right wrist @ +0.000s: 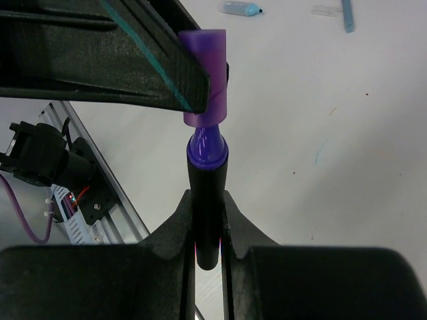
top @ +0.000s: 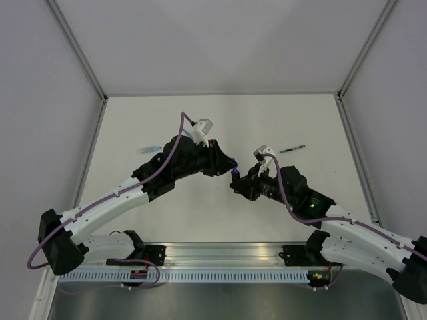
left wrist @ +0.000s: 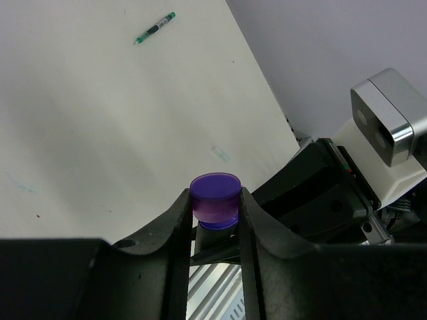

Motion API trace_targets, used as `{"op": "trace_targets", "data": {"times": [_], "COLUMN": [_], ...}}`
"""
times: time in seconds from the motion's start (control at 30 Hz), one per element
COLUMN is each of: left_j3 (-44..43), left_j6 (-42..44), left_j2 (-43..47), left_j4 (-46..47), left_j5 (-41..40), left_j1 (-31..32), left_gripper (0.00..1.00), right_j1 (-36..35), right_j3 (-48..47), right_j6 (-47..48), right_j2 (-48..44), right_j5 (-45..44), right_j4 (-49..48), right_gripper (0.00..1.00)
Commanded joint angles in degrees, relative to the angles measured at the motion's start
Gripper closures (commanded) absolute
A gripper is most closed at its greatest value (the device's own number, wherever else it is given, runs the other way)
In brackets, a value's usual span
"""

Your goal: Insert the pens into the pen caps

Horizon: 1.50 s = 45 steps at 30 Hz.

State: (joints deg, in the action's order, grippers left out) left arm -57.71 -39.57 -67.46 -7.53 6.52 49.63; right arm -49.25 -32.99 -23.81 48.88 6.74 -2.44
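Observation:
My left gripper point(left wrist: 215, 200) is shut on the purple cap point(left wrist: 215, 197). My right gripper point(right wrist: 207, 200) is shut on the black-and-purple marker point(right wrist: 207, 180). The marker's tip is inside the cap point(right wrist: 207, 73), and its purple shoulder shows below the cap's rim. The two grippers meet above the table's middle point(top: 235, 173). The thin green pen point(top: 291, 149) lies at the back right and also shows in the left wrist view point(left wrist: 154, 28). The light blue marker point(right wrist: 240, 8) and a slim bluish piece point(right wrist: 347, 13) lie far off at the left point(top: 150, 149).
A small clear cap point(right wrist: 325, 10) lies beside the slim bluish piece. The right arm's wrist camera point(left wrist: 390, 117) sits close behind the cap. The aluminium rail point(top: 220, 257) runs along the near edge. Grey walls enclose the white table point(top: 220, 120).

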Motion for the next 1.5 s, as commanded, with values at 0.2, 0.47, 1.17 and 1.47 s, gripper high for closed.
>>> {"op": "trace_targets", "data": {"times": [0.2,0.47,1.17,1.47], "left_j3": [1.9,2.3,3.0,-0.3], "left_j6": [1.4,1.5,10.4,12.7], "left_j2": [-0.9,-0.6,12.4,11.8], "left_j4": [0.4,-2.0,4.3,6.8], "left_j5": [6.3,8.8,14.1,21.6], "left_j1": [0.4,0.4,0.3,0.3], "left_gripper": [0.85,0.65,0.15,0.25], "right_j1": [0.1,0.1,0.2,0.1], "right_j3": [-3.7,-3.7,-1.8,-0.3], "right_j6": [0.3,1.4,3.3,-0.7], "right_j2": [1.4,1.7,-6.0,-6.8], "right_j5": [-2.4,-2.8,15.4,25.6], "right_j4": [-3.8,-4.3,-4.4,-10.5], "right_gripper": [1.00,1.00,1.00,1.00]}}
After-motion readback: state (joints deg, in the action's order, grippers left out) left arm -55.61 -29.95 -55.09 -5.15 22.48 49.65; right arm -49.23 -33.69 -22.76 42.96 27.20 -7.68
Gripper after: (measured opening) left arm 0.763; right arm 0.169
